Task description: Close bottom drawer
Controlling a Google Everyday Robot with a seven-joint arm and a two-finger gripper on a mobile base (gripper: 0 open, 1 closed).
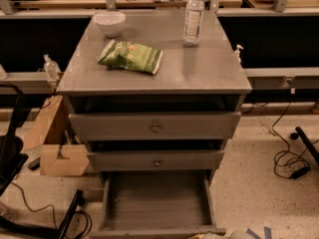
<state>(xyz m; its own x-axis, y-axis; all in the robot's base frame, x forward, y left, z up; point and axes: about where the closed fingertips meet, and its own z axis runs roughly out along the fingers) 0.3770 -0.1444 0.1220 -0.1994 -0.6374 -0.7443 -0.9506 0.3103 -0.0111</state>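
So the bottom drawer (157, 203) sits at 6 o'clock, pulled way out, with its long grey tray showing and its front panel right along the lower edge. Above it, the middle drawer (124, 161) and top drawer (114, 126) each show a round knob. On the counter (209, 73) there's a white bowl (109, 23) at 11 o'clock, a green snack bag (130, 57) beside it and a water bottle (193, 16) at 12. Only a pale sliver of the hand (227, 235) pokes in, around 5 o'clock by the drawer's front corner. Can't tell if it's apart or together.
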